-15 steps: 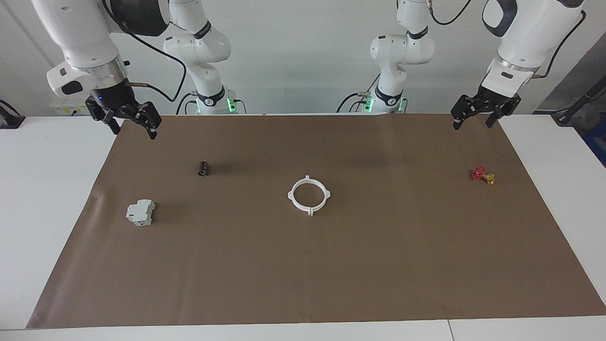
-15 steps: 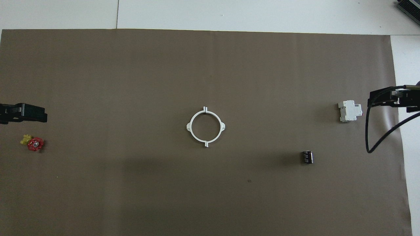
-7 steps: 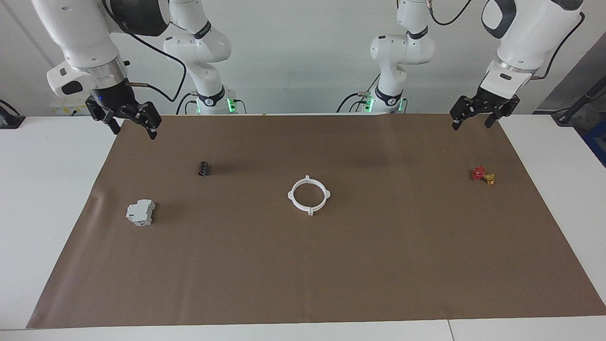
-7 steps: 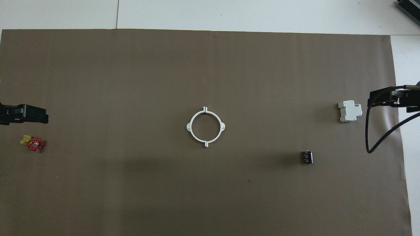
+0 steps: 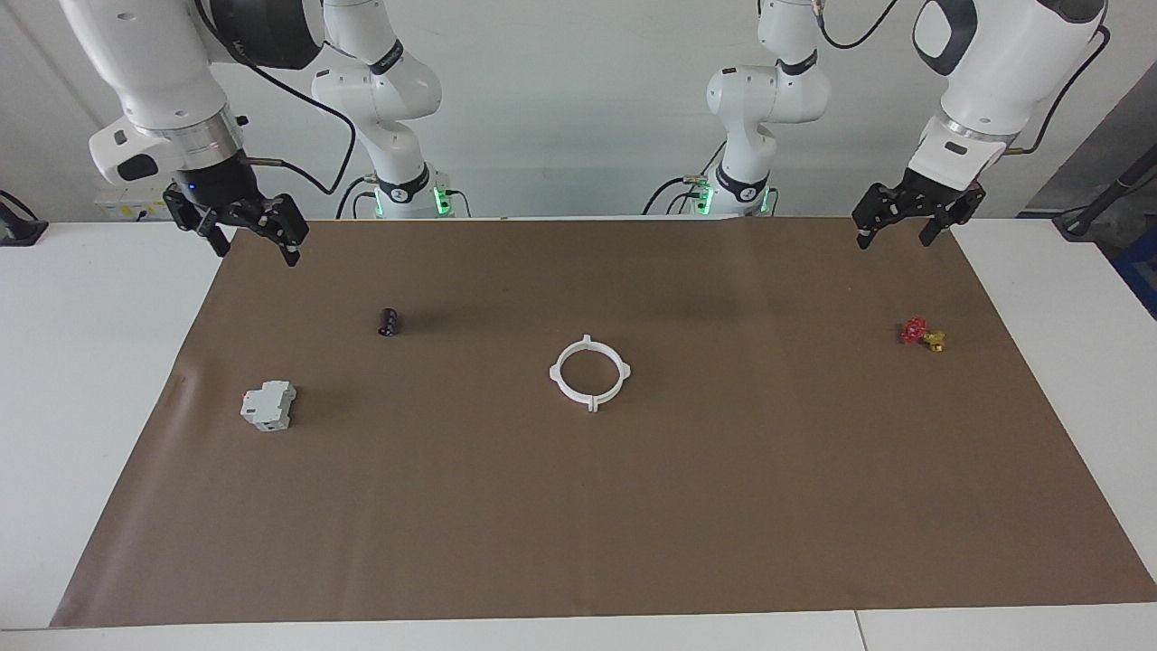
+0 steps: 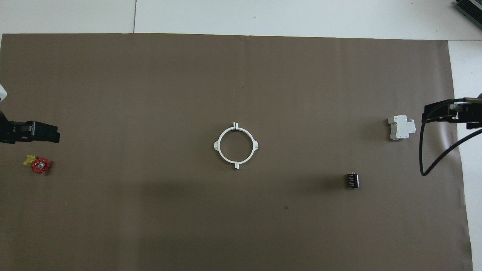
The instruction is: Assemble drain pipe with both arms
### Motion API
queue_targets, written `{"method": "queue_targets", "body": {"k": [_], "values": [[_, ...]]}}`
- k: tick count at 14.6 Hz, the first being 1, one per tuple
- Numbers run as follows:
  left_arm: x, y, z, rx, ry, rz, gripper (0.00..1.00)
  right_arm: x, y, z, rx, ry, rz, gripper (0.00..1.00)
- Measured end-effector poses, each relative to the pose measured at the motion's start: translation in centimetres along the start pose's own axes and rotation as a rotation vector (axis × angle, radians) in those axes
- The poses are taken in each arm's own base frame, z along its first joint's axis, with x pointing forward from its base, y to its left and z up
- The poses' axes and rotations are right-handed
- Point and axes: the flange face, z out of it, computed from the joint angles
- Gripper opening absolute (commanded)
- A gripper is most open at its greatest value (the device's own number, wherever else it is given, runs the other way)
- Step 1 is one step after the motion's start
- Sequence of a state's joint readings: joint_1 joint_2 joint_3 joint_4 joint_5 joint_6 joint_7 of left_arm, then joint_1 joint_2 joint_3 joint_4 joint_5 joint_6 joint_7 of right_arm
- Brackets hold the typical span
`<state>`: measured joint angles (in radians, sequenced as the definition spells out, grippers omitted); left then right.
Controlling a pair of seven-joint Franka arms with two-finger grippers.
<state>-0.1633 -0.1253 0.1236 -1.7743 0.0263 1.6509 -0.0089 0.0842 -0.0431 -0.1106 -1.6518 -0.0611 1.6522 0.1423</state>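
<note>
The drain pipe (image 5: 589,372) lies flat as one closed white ring at the middle of the brown mat (image 5: 578,524) on the table (image 5: 81,362), its two halves joined, touched by neither arm.

Seen in the overhead view, the black cylinder (image 6: 352,180) lies at about four o'clock from the ring and the grey-white block (image 6: 402,127) at about three o'clock, both toward the right arm's end. The red and yellow valve piece (image 6: 37,164) lies at about nine o'clock, toward the left arm's end.

The right pincer (image 5: 249,235) hangs raised near the middle of the mat's edge at its own end, released, holding nothing. The left pincer (image 5: 893,228) hangs raised near the middle of the mat's edge at its end, also released and bare, tilted downward.
</note>
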Motion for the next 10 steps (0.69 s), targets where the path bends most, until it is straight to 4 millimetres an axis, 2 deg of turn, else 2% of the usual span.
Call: {"method": "queue_targets", "body": {"k": [6, 10], "values": [[-0.07, -0.03, -0.14, 0.0, 0.003, 0.0, 1.0, 0.0, 0.06, 0.01, 0.0, -0.001, 0.0, 1.0], [-0.07, -0.01, -0.14, 0.0, 0.003, 0.0, 1.0, -0.16, -0.06, 0.11, 0.006, -0.014, -0.059, 1.0]]}}
